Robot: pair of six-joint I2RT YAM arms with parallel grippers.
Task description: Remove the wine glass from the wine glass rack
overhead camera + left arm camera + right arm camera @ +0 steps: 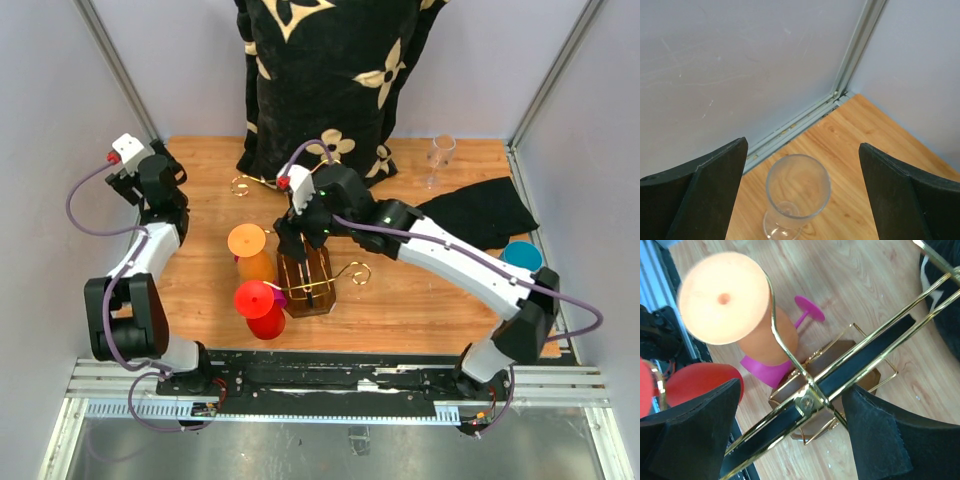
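The wine glass rack (310,290), gold wire on a brown base, stands at the table's middle. An orange wine glass (250,245) and a red one (262,305) hang upside down on its left arms. In the right wrist view a pink glass (809,307) shows behind the orange glass (725,297). My right gripper (792,390) is open, its fingers straddling the rack's top gold bar (810,400). My left gripper (802,145) is open at the far left corner, above a clear wine glass (797,187) standing upright on the wood.
A black cloth with cream flowers (330,70) hangs at the back. Another black cloth (480,210) and a teal cup (522,255) lie at the right. A second clear glass (440,155) stands at the back right. Grey walls close in both sides.
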